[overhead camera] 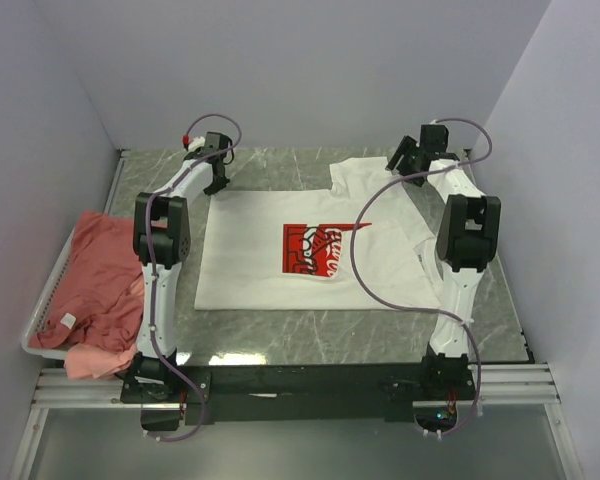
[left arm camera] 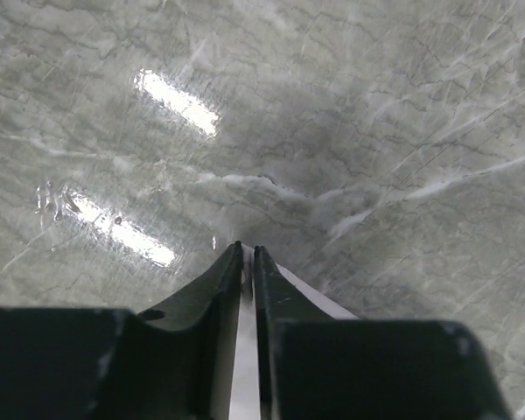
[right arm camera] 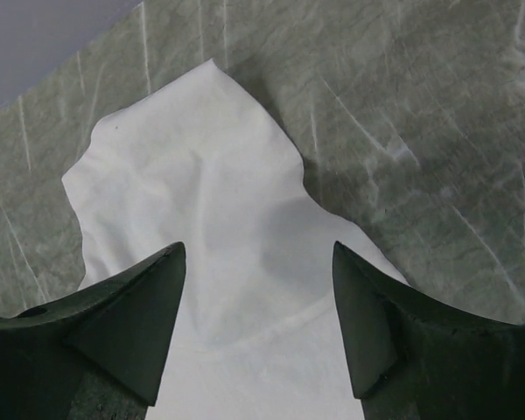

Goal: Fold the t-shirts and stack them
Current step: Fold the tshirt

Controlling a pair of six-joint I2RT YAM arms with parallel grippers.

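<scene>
Left gripper [left arm camera: 247,250]: jaws were pinched almost together with a thin strip of white cloth caught between them. It sat at the shirt's corner, beyond and left of the red print [overhead camera: 324,250].
Right gripper [right arm camera: 258,249]: jaws were spread wide and holding nothing, poised over the white sleeve [right arm camera: 201,175] beyond and right of the red print. Whether the tips touched the cloth, I could not tell.
White t-shirt [overhead camera: 248,250]: it was partly folded, print up, on the marble table [overhead camera: 280,170], with the red print at its middle. The body lay smooth, with 1 sleeve rumpled below the right gripper.
Pink t-shirts [overhead camera: 100,270]: a crumpled heap lay well left of the red print, in the white wire basket [overhead camera: 40,312] and hanging over its near edge.
Hard to see: the lettering on the red print was too small to read. The right arm [overhead camera: 467,235] covered part of the shirt to the right of the red print. How many pink shirts made up the heap, I could not tell.
</scene>
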